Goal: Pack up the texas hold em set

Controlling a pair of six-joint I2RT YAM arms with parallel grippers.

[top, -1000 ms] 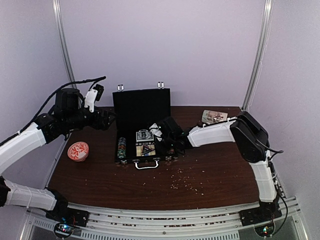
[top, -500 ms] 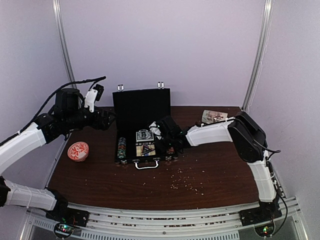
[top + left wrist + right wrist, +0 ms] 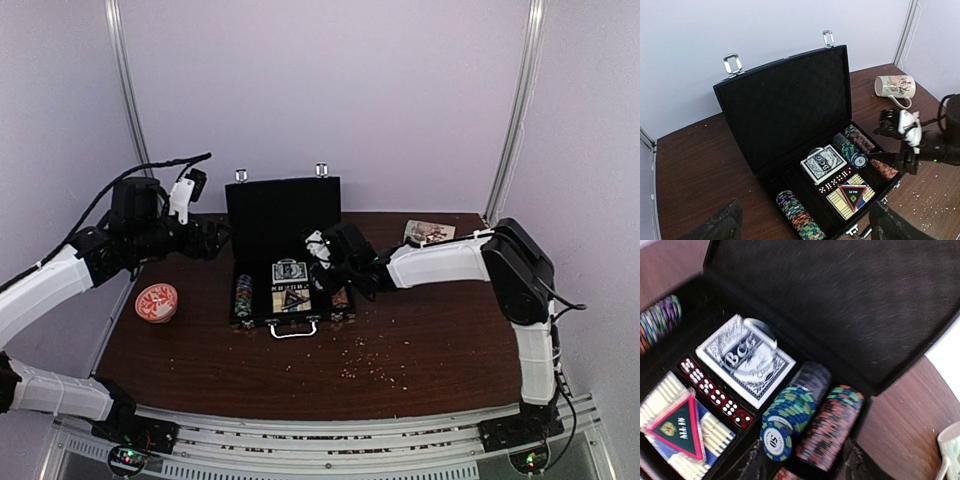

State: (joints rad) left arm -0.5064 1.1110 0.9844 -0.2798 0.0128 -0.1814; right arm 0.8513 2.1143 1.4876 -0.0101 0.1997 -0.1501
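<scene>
A dark brown wooden table (image 3: 420, 340), speckled with pale crumbs, stood before plain lilac-white walls. On it lay a black hard briefcase with silver corners and handle (image 3: 283, 215), open, its foam-lined lid upright on the far side.

The right gripper (image 3: 805, 467) hovered low over the case's right end, fingers moderately spread and holding nothing. Directly below and just ahead of its jaws lay two rows of ridged discs on edge: a green-and-blue striped chip row (image 3: 787, 420) with black chips at its lid end, and a red-and-dark chip row (image 3: 832, 425), their long axes running from near edge to lid. Left of those jaws sat a blue-backed boxed card deck (image 3: 747, 360), a line of red dice (image 3: 715, 392) and a green triangular all-in button (image 3: 677, 425). A multicoloured chip row (image 3: 797, 215) filled the far left trough.

The left gripper (image 3: 218, 242) hung raised with jaws wide and empty, the lid just to their right.

Everything appeared stowed, so closing seemed next. The lid's hinge ran left to right; the left arm was nearer its edge, while the right arm sat in the lid's path.

A white printed mug (image 3: 895, 86) lay on its side well right of the right jaws, and an orange-red patterned round dish (image 3: 156, 301) sat below the left jaws.
</scene>
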